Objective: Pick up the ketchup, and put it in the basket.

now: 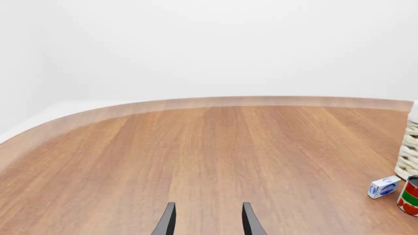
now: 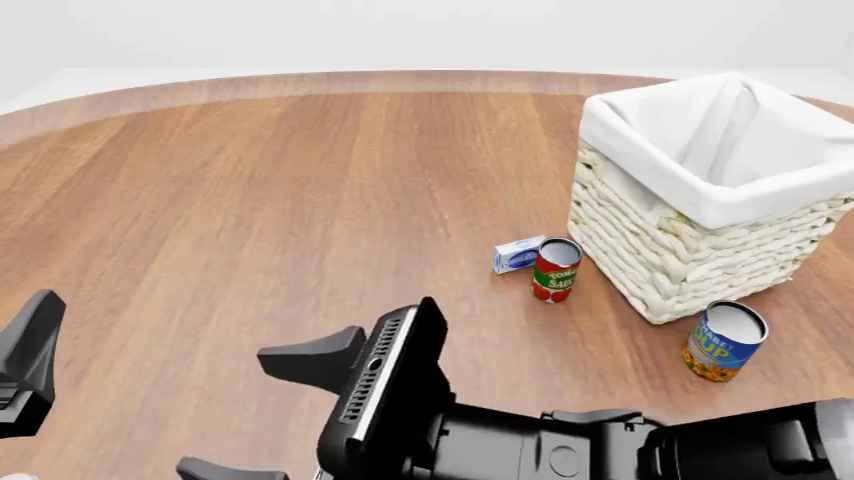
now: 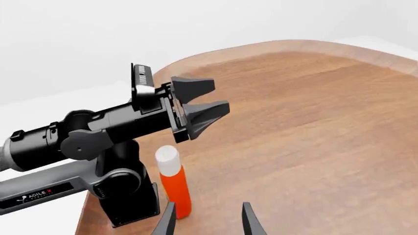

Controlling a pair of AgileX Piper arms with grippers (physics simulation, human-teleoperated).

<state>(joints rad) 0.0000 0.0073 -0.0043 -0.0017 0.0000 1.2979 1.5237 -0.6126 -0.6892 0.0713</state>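
Observation:
The ketchup, an orange-red bottle with a white cap, shows only in the right wrist view. It stands upright at the table edge beside the left arm's base. My right gripper is open and empty, a short way from the bottle, which sits just off its left fingertip. In the front view my right gripper points left at the near edge and the ketchup is not seen. My left gripper is open and empty above bare table; it also shows in the right wrist view. The basket stands at the far right.
A red-and-green tomato sauce can and a small blue-white box stand just left of the basket. A blue-and-orange can stands in front of it. The left arm's base is right beside the ketchup.

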